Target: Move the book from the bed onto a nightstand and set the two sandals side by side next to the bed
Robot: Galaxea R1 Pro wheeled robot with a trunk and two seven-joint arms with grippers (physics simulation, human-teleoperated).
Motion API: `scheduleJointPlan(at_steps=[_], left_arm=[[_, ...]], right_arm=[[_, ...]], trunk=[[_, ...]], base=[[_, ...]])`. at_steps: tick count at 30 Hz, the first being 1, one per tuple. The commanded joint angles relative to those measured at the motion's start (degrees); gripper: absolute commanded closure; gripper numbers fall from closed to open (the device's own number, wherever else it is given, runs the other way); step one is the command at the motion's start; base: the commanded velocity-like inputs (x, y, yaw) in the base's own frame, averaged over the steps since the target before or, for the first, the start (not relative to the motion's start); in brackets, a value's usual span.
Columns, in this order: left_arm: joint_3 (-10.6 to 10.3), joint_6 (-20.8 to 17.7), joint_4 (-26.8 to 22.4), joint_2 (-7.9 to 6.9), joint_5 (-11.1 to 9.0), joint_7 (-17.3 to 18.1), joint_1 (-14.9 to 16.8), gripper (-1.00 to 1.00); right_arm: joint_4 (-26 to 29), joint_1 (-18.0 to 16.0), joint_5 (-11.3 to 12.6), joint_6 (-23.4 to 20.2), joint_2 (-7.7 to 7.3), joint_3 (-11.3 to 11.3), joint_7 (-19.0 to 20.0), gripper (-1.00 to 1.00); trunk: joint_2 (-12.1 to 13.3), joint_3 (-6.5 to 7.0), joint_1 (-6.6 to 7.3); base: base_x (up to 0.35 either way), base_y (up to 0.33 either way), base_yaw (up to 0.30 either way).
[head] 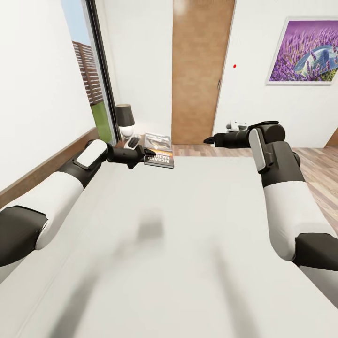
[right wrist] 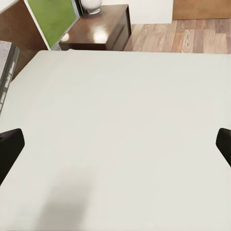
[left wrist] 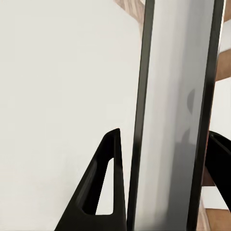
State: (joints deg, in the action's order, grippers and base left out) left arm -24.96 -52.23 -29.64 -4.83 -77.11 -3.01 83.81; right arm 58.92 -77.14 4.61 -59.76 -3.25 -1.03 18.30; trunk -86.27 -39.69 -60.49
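While the left gripper [head: 149, 152] reaches out over the far corner of the bed [head: 188, 234], its fingers are clamped on the book [head: 158, 150]. The left wrist view shows this best: the book [left wrist: 173, 120] stands edge-on between the two black fingers [left wrist: 103, 187], one on each side and tight against it. From the head view the book juts beyond the fingertips, cover up, toward the nightstand [head: 127, 141]. That stand sits just past the gripper, with a lamp [head: 125, 119] on it. Whether the book is touching the mattress or is lifted off it, I cannot tell.

Gripping one end leaves most of the book free ahead of the fingers, which probably suits sliding it flat onto the stand beside the lamp base. The lamp is the likely thing to bump.

The right gripper [head: 210, 140] is held out over the bed's other side, away from the book. In its wrist view the fingertips [right wrist: 9, 151] sit wide apart with only bare mattress [right wrist: 125, 134] between them, so it holds nothing and keeps clear of the carry.
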Motion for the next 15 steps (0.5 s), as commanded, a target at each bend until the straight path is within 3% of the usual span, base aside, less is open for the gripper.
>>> scheduleJointPlan(at_steps=[1,15], left_arm=[[-0.4,0.0,-0.1,-0.08,-0.6,-0.3,0.1,1.0],[-0.4,0.0,-0.4,-0.09,-0.6,-0.4,0.0,1.0]], right_arm=[[0.0,0.0,0.5,-0.2,-0.07,-0.1,-0.3,-1.0],[2.2,0.2,1.1,-0.2,0.01,0.4,-0.4,-1.0]], trunk=[[0.0,-0.05,0.0],[0.0,-0.03,0.0]], base=[[0.0,0.0,0.0],[0.0,0.0,0.0]])
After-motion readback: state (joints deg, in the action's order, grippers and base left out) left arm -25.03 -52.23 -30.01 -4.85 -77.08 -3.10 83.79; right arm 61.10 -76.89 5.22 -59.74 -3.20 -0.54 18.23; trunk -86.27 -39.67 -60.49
